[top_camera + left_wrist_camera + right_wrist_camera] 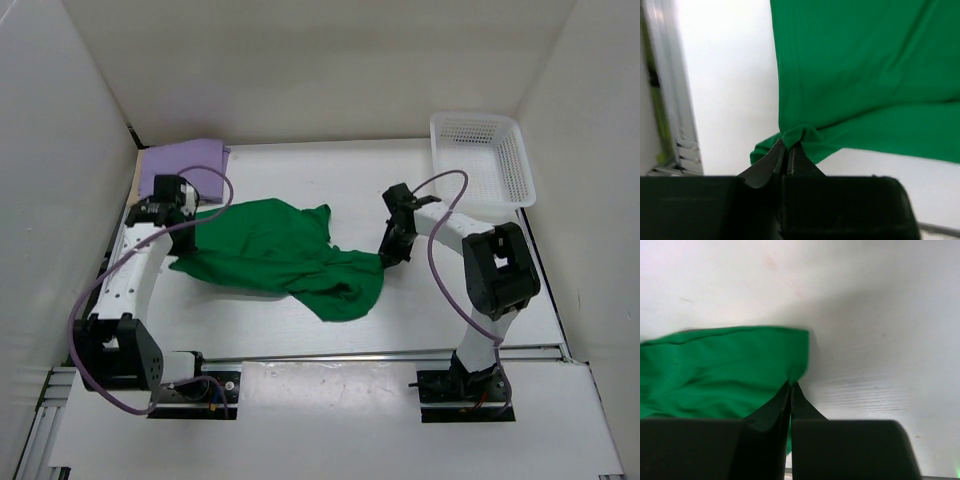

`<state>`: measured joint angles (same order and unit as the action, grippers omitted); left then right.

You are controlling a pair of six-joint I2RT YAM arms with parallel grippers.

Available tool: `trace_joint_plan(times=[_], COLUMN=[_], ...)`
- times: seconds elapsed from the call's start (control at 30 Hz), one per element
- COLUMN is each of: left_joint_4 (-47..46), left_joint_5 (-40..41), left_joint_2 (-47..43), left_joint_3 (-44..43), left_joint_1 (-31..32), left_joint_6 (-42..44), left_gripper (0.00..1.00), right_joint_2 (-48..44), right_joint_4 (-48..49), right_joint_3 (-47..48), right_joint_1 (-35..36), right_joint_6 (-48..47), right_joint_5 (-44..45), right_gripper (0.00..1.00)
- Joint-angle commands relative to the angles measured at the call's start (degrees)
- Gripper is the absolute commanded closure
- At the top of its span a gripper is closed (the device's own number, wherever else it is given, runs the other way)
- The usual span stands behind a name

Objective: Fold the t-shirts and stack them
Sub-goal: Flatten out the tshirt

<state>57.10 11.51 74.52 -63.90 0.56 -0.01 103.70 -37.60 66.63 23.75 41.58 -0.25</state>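
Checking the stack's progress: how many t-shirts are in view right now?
2: a green t-shirt lying crumpled in the middle, and a folded purple t-shirt at the far left corner. Another may lie hidden beneath it.

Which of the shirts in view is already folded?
The light purple shirt, lying as a flat rectangle at the far left corner; the green shirt lies rumpled mid-table, its edge pinched in the left gripper.

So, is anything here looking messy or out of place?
Only the green t-shirt: it lies crumpled and skewed on the table, one bunched edge pinched in the left claw. The folded purple shirt looks tidy.
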Motion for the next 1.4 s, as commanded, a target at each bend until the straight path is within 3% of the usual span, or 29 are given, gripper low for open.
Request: trace_joint_plan(times=[0.0, 0.2, 0.27, 0.37, 0.5, 0.53, 0.63, 0.67, 0.7, 0.73, 0.83, 0.87, 0.93, 1.0, 1.13, 1.27, 1.37], left_joint_4=[-5.5, -6.2, -6.2, -7.3, -9.1, -9.7, -10.3, -10.3, -10.3, -10.3, -10.3, -10.3, -7.5, -5.1, -2.7, -5.0, -3.7], left_joint_5=[2.4, 5.1, 5.8, 4.2, -2.3, -3.4, -5.6, -6.3, -7.3, -8.9, -11.3, -11.3, -11.9, -12.5, -14.1, -13.4, -14.2], left_joint_2=[2.7, 17.3, 19.9, 21.3, 14.4, 10.7, 3.4, 1.6, -0.1, -3.6, -8.1, -10.3, -11.8, -13.3, -14.1, -6.2, -0.4], left_joint_3=[-13.6, -42.4, -53.3, -59.1, -47.8, -39.9, -26.8, -18.0, -13.5, -4.7, 7.3, 14.1, 19.1, 22.7, 21.5, 16.5, 12.1], left_joint_1=[-2.0, -2.7, -2.7, -2.7, -1.4, -0.7, 0.0, 0.6, 0.6, 1.2, 1.2, 1.2, 1.2, -0.6, -4.3, -5.1, -4.6], left_joint_6=[0.0, 0.0, 0.0, 0.0, 0.0, 0.0, 0.0, 0.0, 0.0, 0.0, 0.0, 0.0, 0.0, 0.0, 0.0, 0.0, 0.0], left_gripper=[0.89, 0.89, 0.89, 0.89, 0.88, 0.86, 0.84, 0.83, 0.81, 0.73, 0.44, 0.38, 0.31, 0.28, 0.22, 0.22, 0.28], right_joint_2=[-2.7, -5.9, -7.2, -11.2, -21.7, -27.0, -37.2, -39.5, -43.4, -45.1, -48.2, -48.2, -47.5, -48.6, -51.1, -50.4, -46.8], right_joint_4=[0.3, -1.9, -1.9, 0.4, 6.8, 8.5, 11.9, 12.5, 12.5, 12.5, 10.2, 9.1, 7.1, 6.5, 4.2, 2.8, 2.3], right_joint_3=[10.3, 39.2, 44.5, 47.2, 31.4, 21.9, 7.1, 2.2, -7.3, -12.1, -29.0, -32.1, -37.7, -38.5, -36.8, -32.4, -29.2], right_joint_1=[-2.2, -10.0, -11.3, -11.9, -11.4, -10.7, -9.4, -8.8, -8.2, -8.2, -5.8, -5.8, -5.8, -5.3, -5.3, -5.3, -5.3], right_joint_6=[-4.0, -6.3, -6.8, -8.0, -8.0, -8.0, -7.2, -5.6, -4.6, -3.5, 1.9, 5.1, 6.8, 7.4, 7.4, 7.4, 6.0], right_joint_5=[5.1, 3.3, 1.7, -0.7, -3.0, -3.0, -2.5, -1.5, -1.5, -0.8, 1.3, 1.8, 1.8, 2.4, 6.4, 9.2, 10.4], right_gripper=[1.0, 1.0, 1.0, 1.0, 1.0, 1.0, 1.0, 1.0, 1.0, 0.98, 0.73, 0.6, 0.53, 0.52, 0.49, 0.47, 0.47])
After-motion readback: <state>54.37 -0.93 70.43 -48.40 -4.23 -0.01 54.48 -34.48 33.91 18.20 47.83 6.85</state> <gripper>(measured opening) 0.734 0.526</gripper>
